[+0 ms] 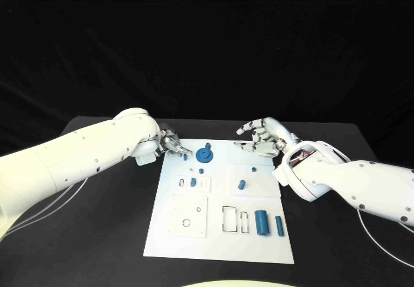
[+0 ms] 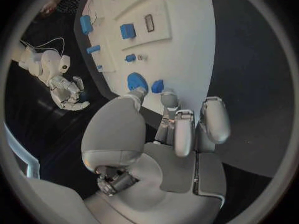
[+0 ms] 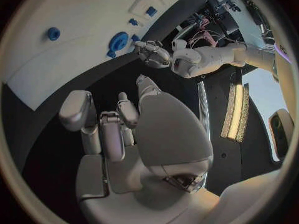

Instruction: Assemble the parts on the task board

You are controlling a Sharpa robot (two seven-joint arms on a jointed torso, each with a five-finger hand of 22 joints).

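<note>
While the left robot hand (image 1: 166,145) is poised over a small blue part (image 1: 185,156) at the task board (image 1: 173,239)'s upper-left edge, the right robot hand (image 1: 263,141) hovers spread; careful alignment seems key.

A black table (image 1: 103,239) stands before a black backdrop (image 1: 207,54), with a glowing light strip (image 3: 235,112) nearby.

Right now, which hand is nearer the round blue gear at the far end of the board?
Left. The left hand has its fingertips at the board's far left corner, just beside the gear. The right hand hovers off the task board's far right corner, farther away.
</note>
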